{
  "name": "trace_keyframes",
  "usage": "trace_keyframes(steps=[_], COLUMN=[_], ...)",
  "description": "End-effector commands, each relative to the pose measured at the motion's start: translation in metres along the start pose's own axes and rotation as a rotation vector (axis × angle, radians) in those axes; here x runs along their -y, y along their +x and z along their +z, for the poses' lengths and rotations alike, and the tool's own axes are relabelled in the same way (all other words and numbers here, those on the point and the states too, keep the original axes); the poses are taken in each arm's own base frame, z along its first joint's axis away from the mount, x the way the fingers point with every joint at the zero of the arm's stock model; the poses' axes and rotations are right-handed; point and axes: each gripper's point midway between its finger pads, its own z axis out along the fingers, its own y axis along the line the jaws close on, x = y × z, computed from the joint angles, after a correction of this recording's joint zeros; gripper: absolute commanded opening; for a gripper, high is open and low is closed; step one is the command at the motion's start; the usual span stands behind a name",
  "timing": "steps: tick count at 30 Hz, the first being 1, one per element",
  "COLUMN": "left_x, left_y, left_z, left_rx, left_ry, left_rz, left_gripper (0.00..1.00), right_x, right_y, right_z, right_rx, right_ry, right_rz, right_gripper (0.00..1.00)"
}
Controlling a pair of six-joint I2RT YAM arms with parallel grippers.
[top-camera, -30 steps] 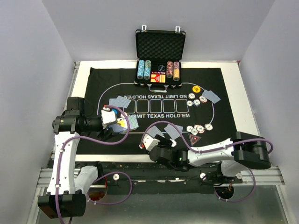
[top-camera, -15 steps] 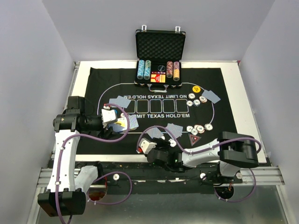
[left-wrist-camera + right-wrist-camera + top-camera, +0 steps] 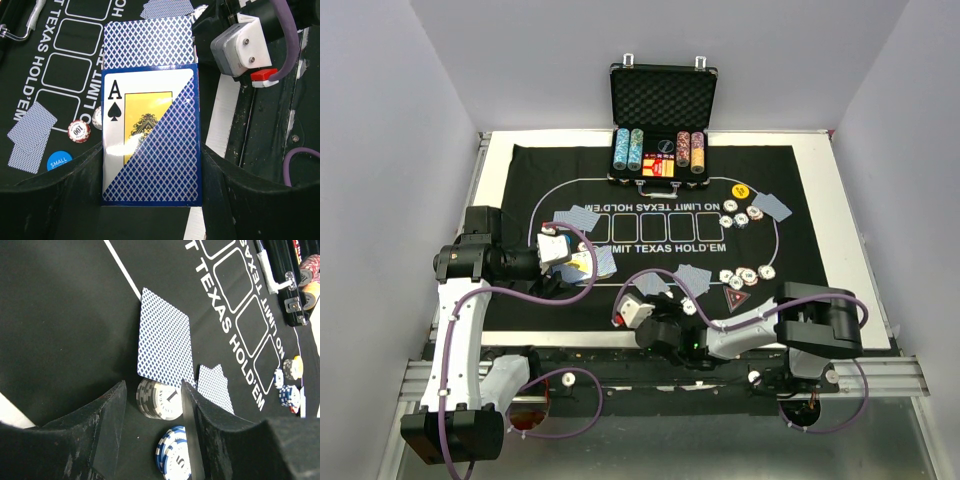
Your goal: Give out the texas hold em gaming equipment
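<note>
Top external: right arm point(image 3: 745, 328) pulled nearer (left jaws clamp cards point(image 3: 150, 145)).

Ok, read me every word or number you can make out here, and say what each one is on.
"NO LIMIT TEXAS HOLD'EM": black mat, printed twice.
"A" with a spade: card pack in the left gripper.
"100": striped chip on the mat.
"SMALL": blue button, rest cut off.
"1": grey chip stack inside the open right gripper.
"5": blue chip.
Print inside the case: too small to read.
</note>
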Motion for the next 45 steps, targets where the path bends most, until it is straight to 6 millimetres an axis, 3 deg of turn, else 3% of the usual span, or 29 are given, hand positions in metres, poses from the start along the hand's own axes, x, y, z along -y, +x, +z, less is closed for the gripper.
trace_keyframes(steps=[1, 12, 22, 34, 38, 39, 42, 45], left_x=[0.0, 0.0, 0.001, 0.001, 0.001, 0.001, 0.002, 0.002], left_y=[-0.007, -0.005, -0.007, -0.008, -0.007, -0.007, -0.009, -0.009], left_z=[0.001, 0.002, 0.001, 0.001, 0.001, 0.001, 0.0, 0.0], left_rx=[0.031, 0.026, 0.032, 0.033, 0.033, 0.033, 0.037, 0.036], left_ry=[0.009, 0.008, 0.01, 0.008, 0.004, 0.004, 0.002, -0.002], left_rz=[0.024, 0.026, 0.02, 0.024, 0.024, 0.025, 0.033, 0.033], left_gripper=[0.45, 0.45, 0.46, 0.45, 0.45, 0.45, 0.45, 0.46], right_x=[0.008, 0.004, 0.013, 0.061, 0.067, 0.066, 0.05, 0.037], right_y=[0.002, 0.009, -0.004, -0.052, -0.053, -0.052, -0.047, -0.041], right_z=[0.007, 0.014, 0.011, -0.011, -0.012, -0.011, -0.009, -0.011], right_rx=[0.007, -0.015, 0.024, 0.142, 0.146, 0.142, 0.109, 0.087], right_ry=[0.065, 0.068, 0.097, 0.186, 0.176, 0.161, 0.074, -0.006], right_rz=[0.023, 0.039, 0.101, 0.23, 0.257, 0.252, 0.221, 0.205], right_gripper=[0.55, 0.47, 0.38, 0.27, 0.21, 0.24, 0.48, 0.6])
